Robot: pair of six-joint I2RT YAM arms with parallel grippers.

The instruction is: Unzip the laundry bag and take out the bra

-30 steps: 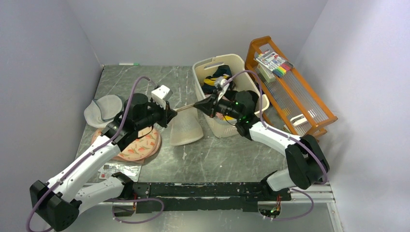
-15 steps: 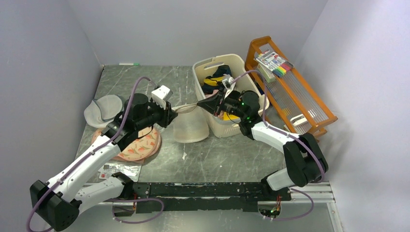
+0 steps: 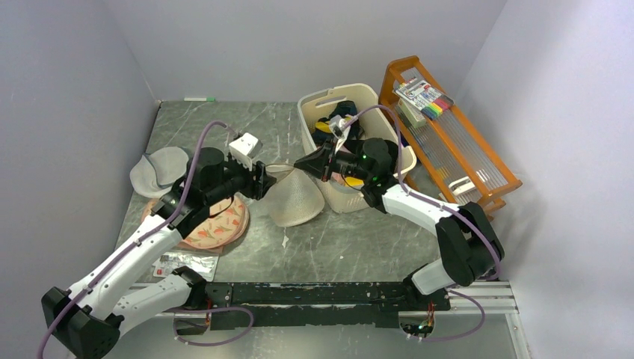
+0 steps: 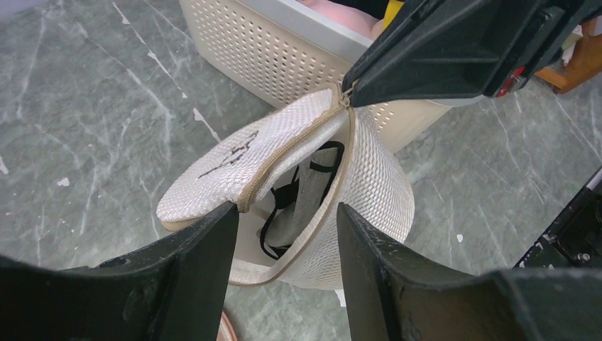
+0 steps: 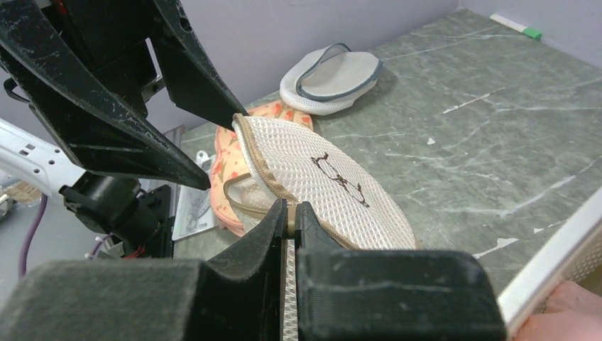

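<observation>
The cream-white mesh laundry bag (image 3: 295, 198) hangs tilted at mid-table with its lower edge near the table. Its zip is partly undone, leaving a wide gap. My right gripper (image 3: 299, 163) is shut on the bag's tan zip rim at its top, seen close in the right wrist view (image 5: 289, 207). My left gripper (image 3: 262, 182) stands open just left of the bag, its jaws either side of the gap (image 4: 287, 207) and gripping nothing. Inside the laundry bag (image 4: 369, 177) the bra (image 4: 302, 202) shows as a pale padded cup with thin dark straps. The black logo marks the bag's lid (image 5: 341, 181).
A cream perforated basket (image 3: 340, 196) of clothes stands right behind the bag. An orange wooden rack (image 3: 448, 142) is at the right. A pink bag with orange shapes (image 3: 217, 224) lies under my left arm, with a grey round bag (image 3: 157, 170) and a paper packet (image 3: 183, 263) nearby.
My left gripper has opened and let go of the bag's rim. The bag now hangs from my right gripper alone, its gap wider.
</observation>
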